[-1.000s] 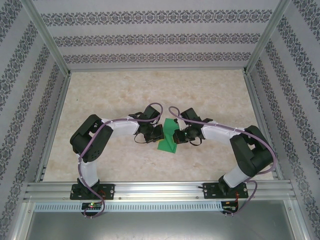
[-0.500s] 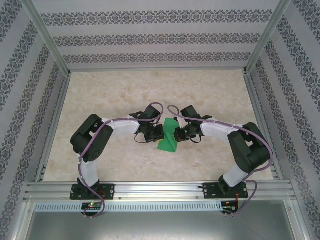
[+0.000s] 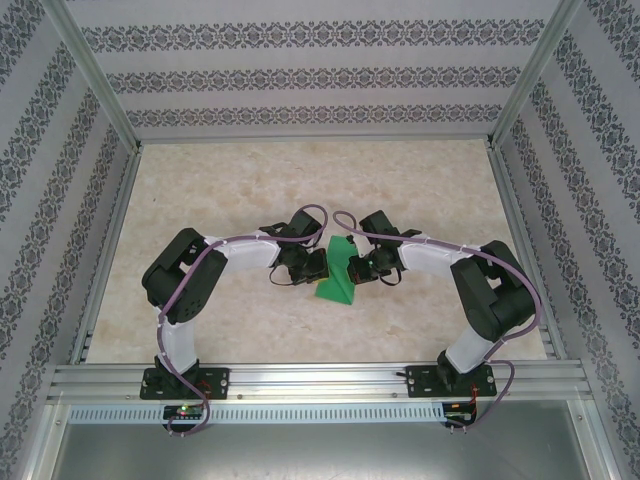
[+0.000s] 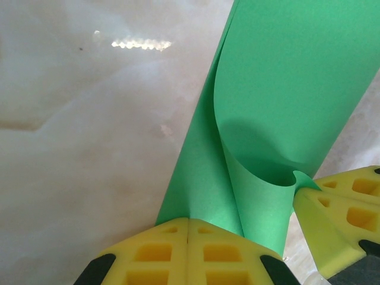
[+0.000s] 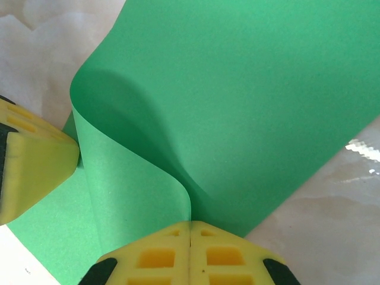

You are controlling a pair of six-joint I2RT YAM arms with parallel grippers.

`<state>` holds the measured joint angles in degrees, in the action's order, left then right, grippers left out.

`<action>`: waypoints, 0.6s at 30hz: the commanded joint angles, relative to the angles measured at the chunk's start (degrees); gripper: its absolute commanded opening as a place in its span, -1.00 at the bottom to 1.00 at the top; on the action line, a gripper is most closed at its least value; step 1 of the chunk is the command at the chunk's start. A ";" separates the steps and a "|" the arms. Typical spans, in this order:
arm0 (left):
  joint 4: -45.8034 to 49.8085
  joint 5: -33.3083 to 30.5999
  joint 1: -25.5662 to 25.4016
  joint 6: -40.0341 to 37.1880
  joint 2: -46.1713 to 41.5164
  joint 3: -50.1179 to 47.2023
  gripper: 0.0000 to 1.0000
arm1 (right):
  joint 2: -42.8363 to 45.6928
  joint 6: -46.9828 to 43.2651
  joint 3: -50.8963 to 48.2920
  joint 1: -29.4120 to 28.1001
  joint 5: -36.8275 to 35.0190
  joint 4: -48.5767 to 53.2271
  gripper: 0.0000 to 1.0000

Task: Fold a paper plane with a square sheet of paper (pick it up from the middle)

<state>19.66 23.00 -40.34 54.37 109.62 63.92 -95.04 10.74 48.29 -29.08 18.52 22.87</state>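
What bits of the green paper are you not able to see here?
- Top view: the green paper is tiny, its sides tucked under the left gripper and right gripper; a diagonal crease shows down its middle.
- Left wrist view: the paper's far end is cut off by the top edge; its pinched edge hides between the yellow fingers.
- Right wrist view: the top and right edges cut the paper off, so its whole shape is unclear.
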 commanded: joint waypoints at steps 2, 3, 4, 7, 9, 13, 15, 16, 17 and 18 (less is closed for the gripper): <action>4.60 -5.28 -0.89 -1.11 2.93 -0.62 -1.00 | 1.32 1.86 0.24 0.60 0.10 -0.86 -0.95; 4.59 -5.18 -0.89 -1.03 2.89 -0.55 -1.00 | 1.61 2.30 0.18 0.60 0.53 -0.91 -0.94; 4.68 -5.21 -0.97 -1.17 2.93 -0.42 -1.00 | 2.02 2.85 0.14 0.55 0.78 -0.82 -0.94; 4.86 -5.28 -1.07 -1.20 2.93 -0.21 -1.00 | 3.38 3.49 -0.62 0.52 0.88 -1.92 -0.94; 4.82 -5.21 -1.06 -1.17 3.06 -0.02 -1.00 | 3.34 3.19 -0.30 0.49 -0.16 -1.48 -0.95; 5.43 -5.41 -1.15 -1.59 3.05 0.29 -1.00 | 1.80 2.87 0.38 0.54 -1.56 -0.32 -0.95; 5.60 -5.46 -1.16 -1.66 2.98 0.35 -1.00 | 1.65 3.10 0.27 0.52 -1.62 -0.18 -0.95; 5.61 -5.55 -1.15 -1.63 2.97 0.33 -1.00 | 1.86 3.23 0.01 0.51 -1.56 -0.38 -0.95; 5.46 -5.55 -1.15 -1.57 3.03 0.25 -1.00 | 2.04 3.31 -0.14 0.52 -1.52 -0.29 -0.95; 5.40 -5.49 -1.15 -1.49 2.98 0.24 -1.00 | 2.14 3.36 -0.19 0.52 -1.19 -0.35 -0.95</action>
<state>20.93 21.96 -40.75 54.17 109.84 64.79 -92.92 13.58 48.27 -29.08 18.04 22.74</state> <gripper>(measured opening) 0.060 0.040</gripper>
